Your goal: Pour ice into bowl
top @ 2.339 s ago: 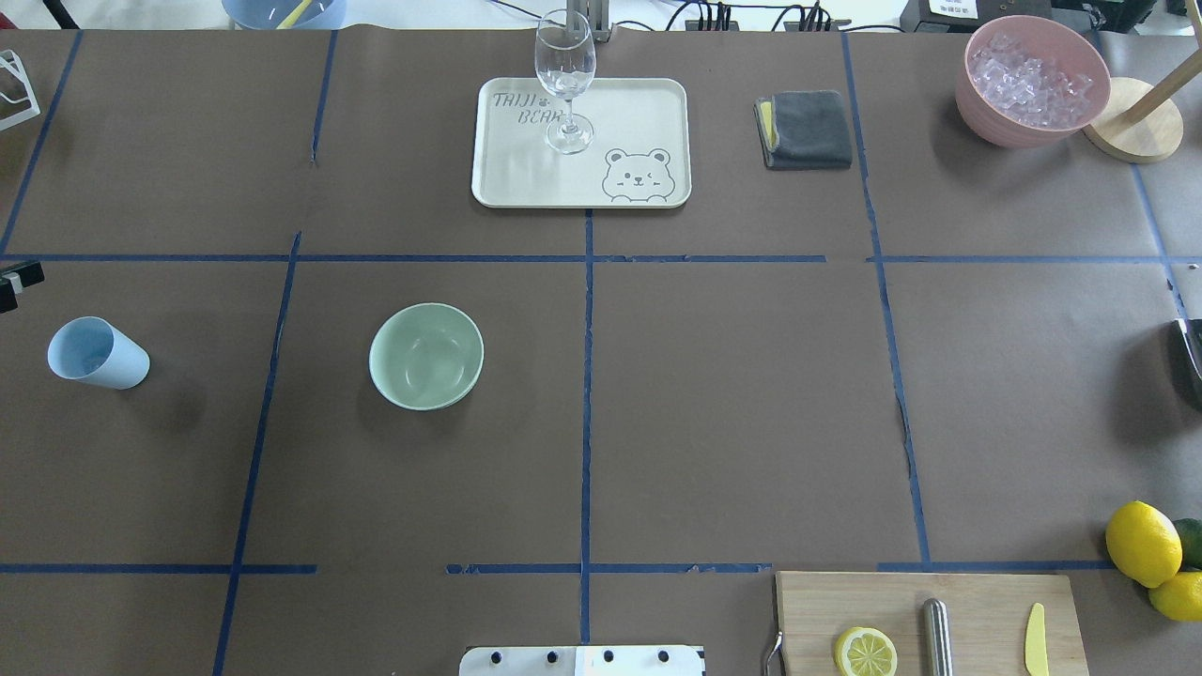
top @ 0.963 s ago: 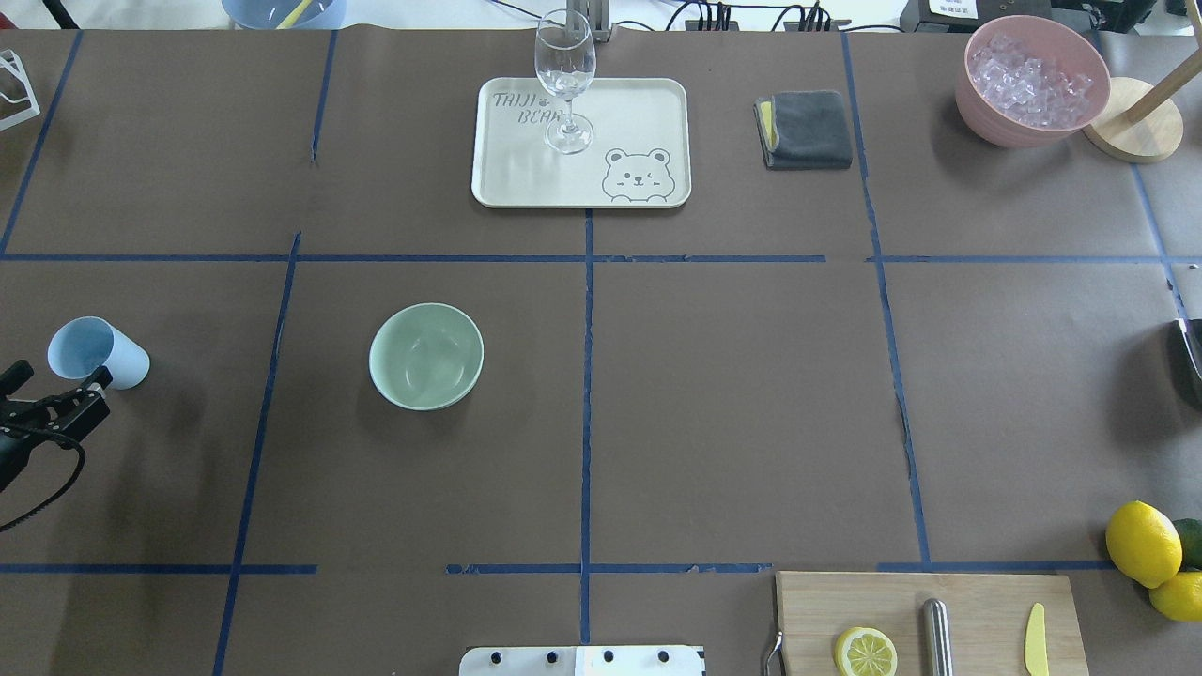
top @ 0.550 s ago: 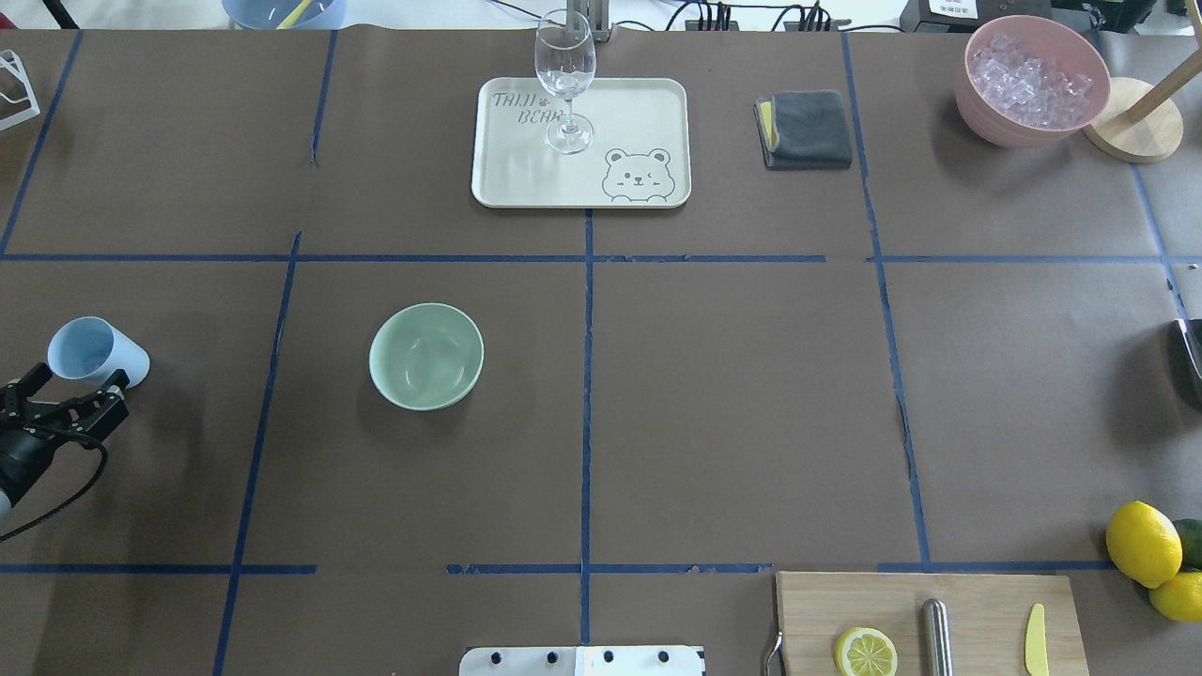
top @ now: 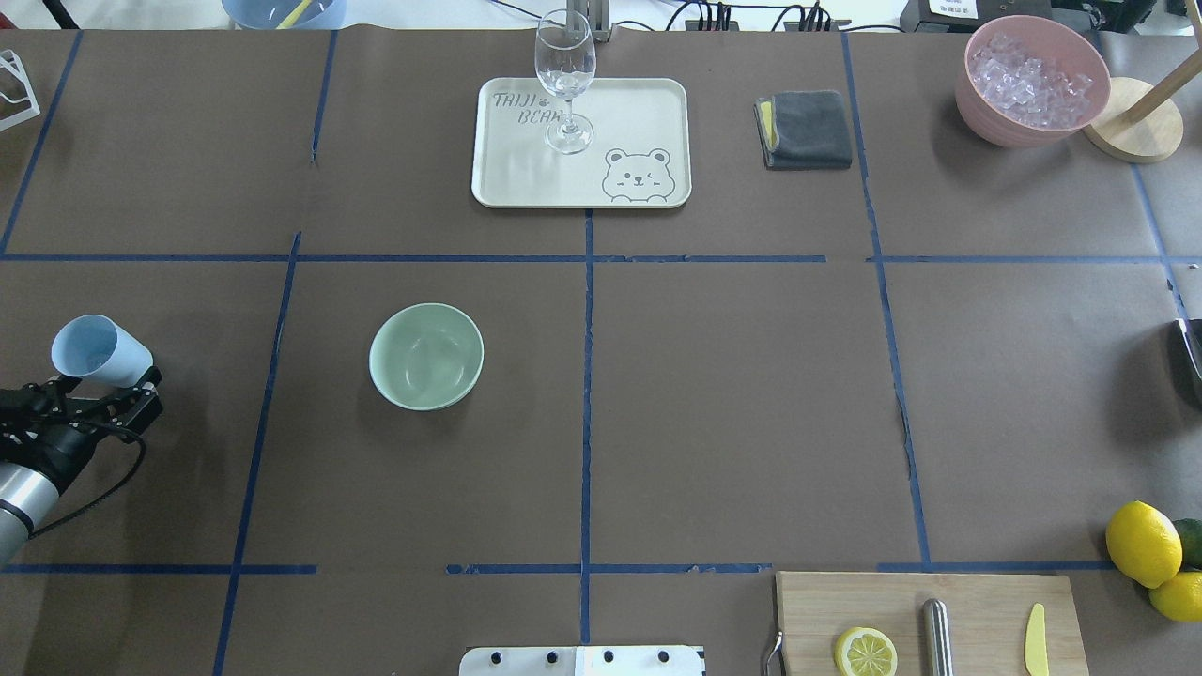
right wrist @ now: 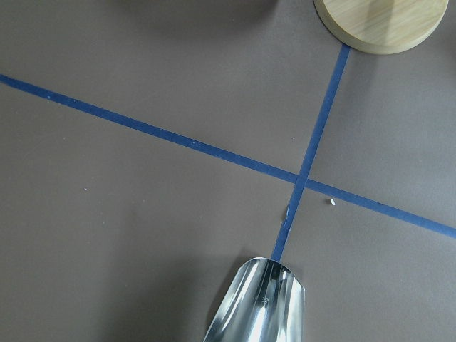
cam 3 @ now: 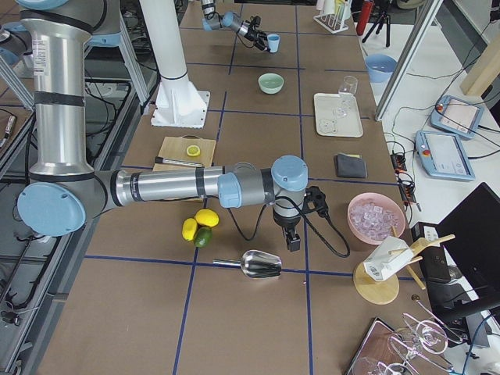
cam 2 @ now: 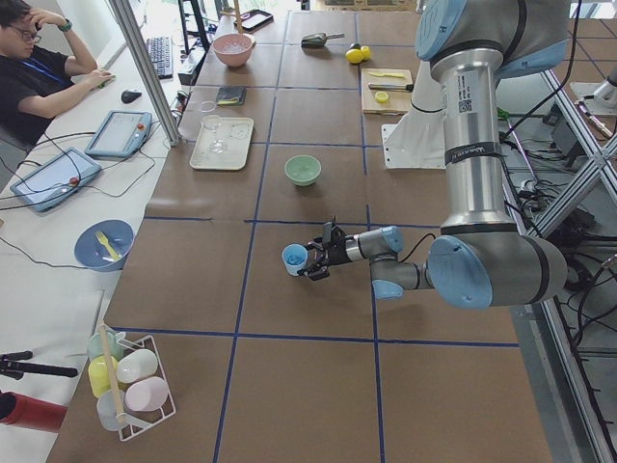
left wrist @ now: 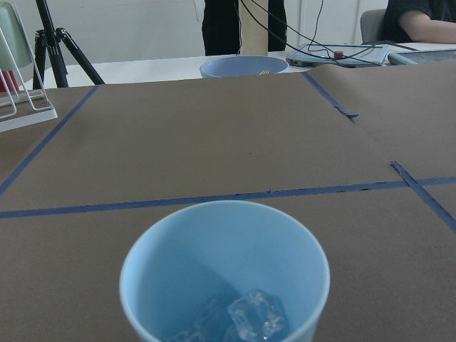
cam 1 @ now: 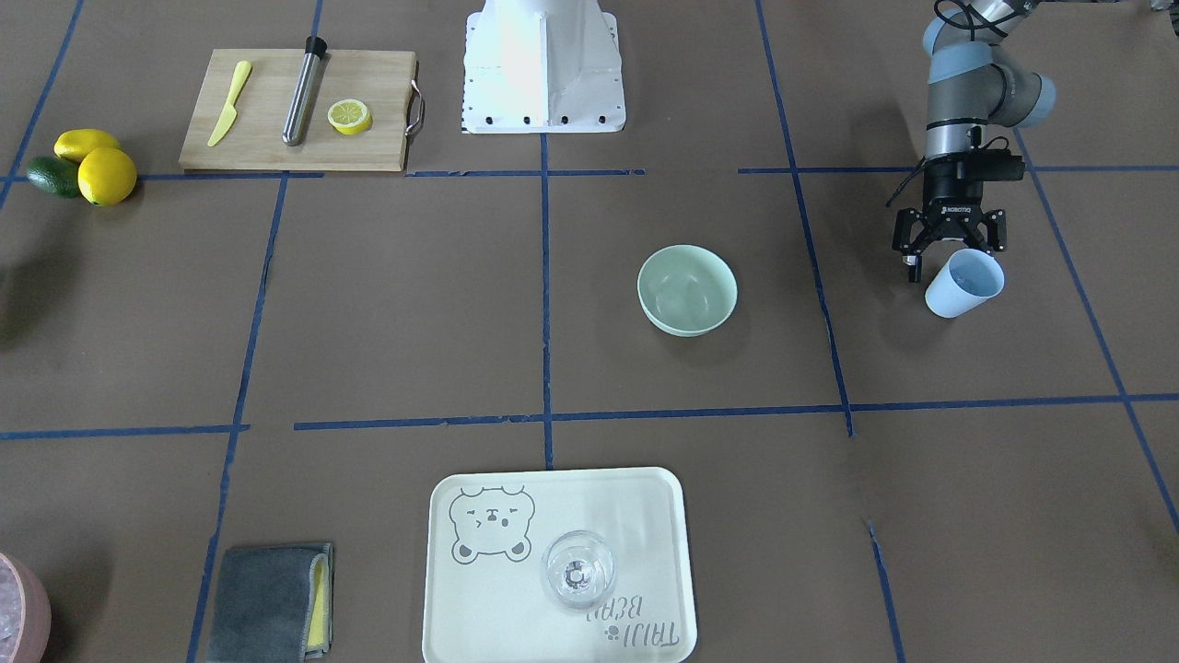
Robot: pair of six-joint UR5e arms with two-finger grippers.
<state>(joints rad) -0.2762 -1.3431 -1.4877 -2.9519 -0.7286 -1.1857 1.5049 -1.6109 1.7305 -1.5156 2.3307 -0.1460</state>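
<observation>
Now the left gripper has arrived at the light blue cup. A couple of seconds back it was barely in the overhead view, a second ago it sat off the cup's 7 o'clock, and at this point its fingers flank the cup's lower body from 6 o'clock. The jaws look spread wide with the cup between them. No clamp is visible, so it counts as open with nothing held. The cup has barely shifted and sits upright on the table, mouth up. The ice is in the cup bottom: a few clear cubes, seen in the left wrist view. The bowl has not moved. It sits at the cup's 3 o'clock, well apart from it, upright and empty. The approach therefore looks done, with grasp, lift, carry and pour all pending. Likely next is to close on the cup wall, then carry it toward 3 o'clock. The risk is that the wall is smooth and tapered, so a low grip could slip or tip the cup and spill cubes early. The right gripper hangs just above a metal scoop far from the action, and its jaws are open.
</observation>
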